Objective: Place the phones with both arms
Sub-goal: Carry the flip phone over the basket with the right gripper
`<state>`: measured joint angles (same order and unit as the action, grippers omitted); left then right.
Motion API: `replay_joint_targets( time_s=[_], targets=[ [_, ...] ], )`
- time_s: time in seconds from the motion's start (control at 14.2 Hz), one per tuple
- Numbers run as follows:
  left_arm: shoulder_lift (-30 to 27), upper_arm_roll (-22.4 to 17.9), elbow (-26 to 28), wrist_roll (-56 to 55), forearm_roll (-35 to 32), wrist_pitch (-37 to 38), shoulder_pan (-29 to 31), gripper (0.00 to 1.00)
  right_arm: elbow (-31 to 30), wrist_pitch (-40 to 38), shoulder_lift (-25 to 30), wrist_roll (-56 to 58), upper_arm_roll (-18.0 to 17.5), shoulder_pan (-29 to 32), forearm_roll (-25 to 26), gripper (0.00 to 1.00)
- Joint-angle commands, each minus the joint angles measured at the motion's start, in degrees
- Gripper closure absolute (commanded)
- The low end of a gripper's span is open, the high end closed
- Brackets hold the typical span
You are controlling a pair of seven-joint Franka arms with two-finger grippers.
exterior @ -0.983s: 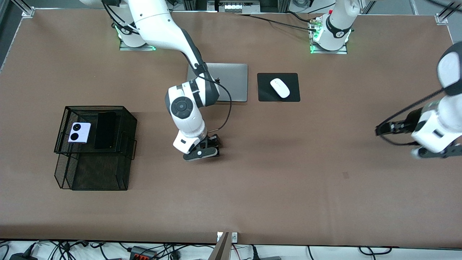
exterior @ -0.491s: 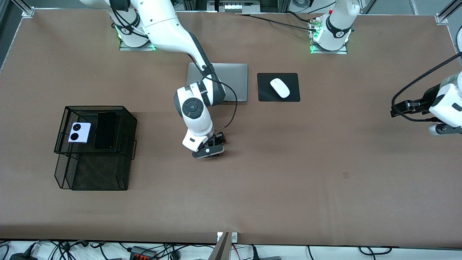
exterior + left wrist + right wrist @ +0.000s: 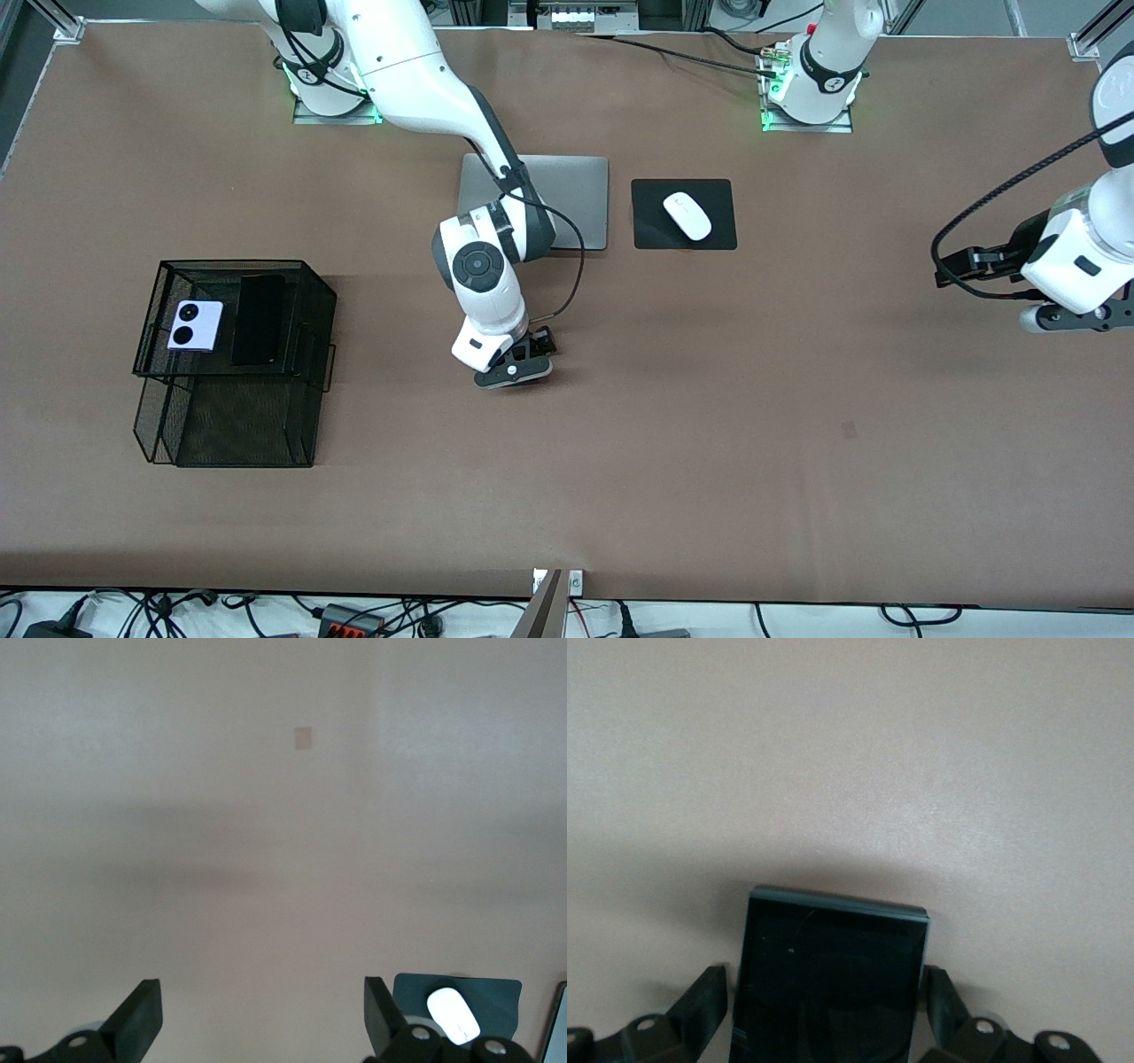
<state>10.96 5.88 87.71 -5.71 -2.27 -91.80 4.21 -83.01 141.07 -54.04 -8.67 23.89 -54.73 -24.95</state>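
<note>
A lavender flip phone (image 3: 196,325) and a long black phone (image 3: 259,319) lie side by side on the upper tier of a black mesh basket (image 3: 239,430). My right gripper (image 3: 514,370) is down at the table near its middle, nearer the front camera than the laptop. It is open, and a small black flip phone (image 3: 833,974) lies flat between its fingers (image 3: 700,1005) with narrow gaps either side. In the front view that phone is hidden under the hand. My left gripper (image 3: 262,1028) hangs open and empty over bare table at the left arm's end (image 3: 1076,317).
A closed silver laptop (image 3: 571,199) lies by the robots' bases, partly under the right arm. Beside it a white mouse (image 3: 687,215) rests on a black pad (image 3: 656,232); the left wrist view also catches the mouse (image 3: 453,1017). A small dark mark (image 3: 849,431) is on the mat.
My right gripper slid a little toward the left arm's end and settled there. My left hand rose and drew back toward the robots' side of the table.
</note>
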Motion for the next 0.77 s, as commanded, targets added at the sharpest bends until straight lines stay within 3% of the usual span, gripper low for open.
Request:
replay_joint_targets(
  time_s=[0.0,0.07,0.21,0.28,0.42,0.56,0.7],
  targets=[
    [-5.5,1.5,7.6,-0.5,-1.0,-3.7,1.1,0.0,1.3,0.2,-1.0,-0.3,-0.1,0.1,-0.5,0.11],
    [-5.9,1.6,8.2,-0.7,-1.0,-3.9,0.8,0.0,1.3,0.1,-1.0,-0.6,-0.1,0.1,-0.7,0.36],
    [-6.0,1.7,8.2,-0.8,-0.9,-3.9,0.8,0.0,1.4,-0.3,-0.5,-0.4,0.0,0.1,-0.5,0.68],
    [-6.0,2.0,8.3,-0.8,-1.0,-3.7,0.8,0.0,1.4,-0.7,-0.3,-0.5,0.4,0.1,-0.5,0.74],
    [-6.1,2.2,8.3,-0.7,-1.0,-3.6,1.0,0.0,1.4,-2.8,1.9,-0.6,1.4,0.8,-0.9,0.76],
    [-6.1,2.2,8.4,-0.7,-0.9,-3.6,1.0,0.0,2.0,-9.5,4.1,-0.3,7.5,1.0,-0.9,0.76],
    [-6.2,2.3,8.7,-0.8,-0.9,-3.6,1.0,0.0,6.4,-17.2,4.1,-0.3,14.5,1.1,-0.9,0.76]
  ],
)
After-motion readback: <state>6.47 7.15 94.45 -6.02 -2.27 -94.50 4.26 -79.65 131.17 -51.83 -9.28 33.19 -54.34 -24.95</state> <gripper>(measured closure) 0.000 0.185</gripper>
